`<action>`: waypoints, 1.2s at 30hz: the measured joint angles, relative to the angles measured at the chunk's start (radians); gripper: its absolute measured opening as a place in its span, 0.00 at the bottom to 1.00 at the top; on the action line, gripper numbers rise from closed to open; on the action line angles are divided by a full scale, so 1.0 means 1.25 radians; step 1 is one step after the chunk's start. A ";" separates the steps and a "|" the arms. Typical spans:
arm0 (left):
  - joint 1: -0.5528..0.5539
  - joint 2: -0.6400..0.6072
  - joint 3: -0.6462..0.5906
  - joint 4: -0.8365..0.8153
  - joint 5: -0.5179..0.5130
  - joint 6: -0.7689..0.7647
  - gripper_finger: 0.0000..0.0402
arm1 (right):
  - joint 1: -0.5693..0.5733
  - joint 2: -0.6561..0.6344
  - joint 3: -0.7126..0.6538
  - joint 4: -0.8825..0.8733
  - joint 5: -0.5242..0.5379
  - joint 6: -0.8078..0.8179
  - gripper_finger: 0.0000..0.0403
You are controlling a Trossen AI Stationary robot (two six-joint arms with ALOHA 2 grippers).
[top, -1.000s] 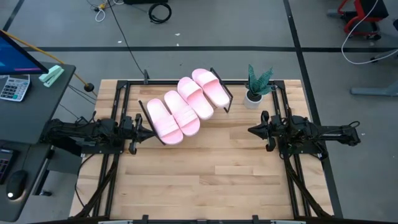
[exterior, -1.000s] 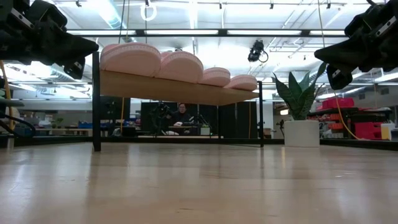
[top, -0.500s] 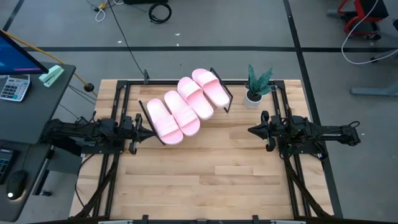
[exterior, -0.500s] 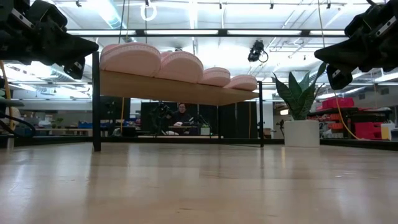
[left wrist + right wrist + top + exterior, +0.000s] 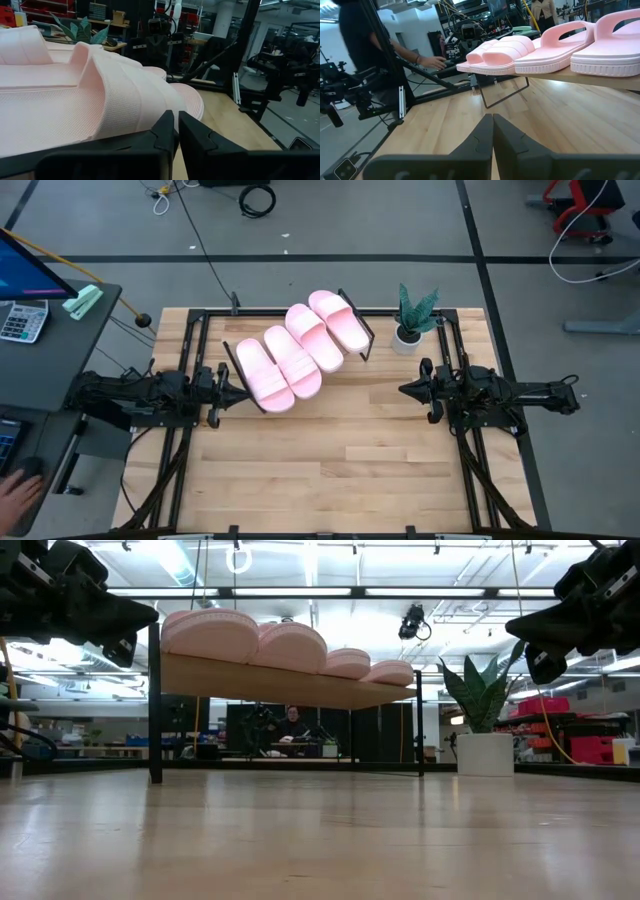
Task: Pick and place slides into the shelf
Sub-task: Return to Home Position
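The slides (image 5: 293,361), all four, lay side by side on the shelf (image 5: 285,683), filling it in a row that slanted from near the table's (image 5: 340,470) left edge back toward its far edge. Each long axis ran from far-left to near-right, with the strapped toe end toward the near edge on the left two and toward the far edge on the right two. The left gripper (image 5: 175,125) hovered just beside the nearest one, its jaws pressed together. The right gripper (image 5: 493,121), its jaws also pressed together, hung well apart by the right edge. A potted plant (image 5: 410,320) stood at the far right corner.
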 joint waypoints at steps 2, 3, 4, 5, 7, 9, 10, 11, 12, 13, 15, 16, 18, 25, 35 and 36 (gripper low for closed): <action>0.000 0.000 0.000 0.000 0.000 0.000 0.07 | 0.000 0.000 0.000 0.000 0.000 0.000 0.04; 0.000 0.000 0.000 0.000 -0.001 0.000 0.07 | 0.000 0.000 0.000 0.000 0.000 0.000 0.04; 0.000 0.000 0.000 0.000 -0.001 0.000 0.06 | 0.000 0.000 0.000 0.000 0.000 0.000 0.04; 0.000 0.000 0.000 0.000 -0.001 0.000 0.06 | 0.000 0.000 0.000 0.000 0.000 0.000 0.04; 0.000 0.000 0.000 0.000 -0.001 0.000 0.05 | 0.000 0.000 0.000 0.000 0.000 0.000 0.04; 0.000 0.000 0.000 0.000 -0.001 0.000 0.05 | 0.000 0.000 0.000 0.000 0.000 0.000 0.04; 0.000 0.000 0.000 0.000 -0.001 0.000 0.05 | 0.000 0.000 0.000 0.000 0.000 0.000 0.04; 0.000 0.000 0.000 0.000 -0.001 0.000 0.05 | 0.000 0.000 0.000 0.000 0.000 0.000 0.04; 0.000 0.000 0.000 0.000 -0.001 0.000 0.05 | 0.000 0.000 0.000 0.000 0.000 0.000 0.04; 0.000 0.000 0.000 0.000 -0.001 0.000 0.05 | 0.000 0.000 0.000 0.000 0.000 0.000 0.04; 0.000 0.000 0.000 0.000 -0.001 0.000 0.06 | 0.000 0.000 0.000 0.000 0.000 0.000 0.04; 0.000 0.000 0.000 0.000 -0.001 0.000 0.06 | 0.000 0.000 0.000 0.000 0.000 0.000 0.04; 0.000 0.000 0.000 0.000 0.000 0.000 0.07 | 0.000 0.000 0.000 0.000 0.000 0.000 0.04; 0.000 0.000 0.000 0.000 0.000 0.000 0.09 | 0.000 0.000 0.000 0.000 0.000 0.000 0.04; 0.000 0.000 0.000 0.000 -0.001 0.000 0.05 | 0.000 0.000 0.000 0.000 0.000 0.000 0.04; 0.000 0.000 0.000 0.000 -0.001 0.000 0.05 | 0.000 0.000 0.000 0.000 0.000 0.000 0.04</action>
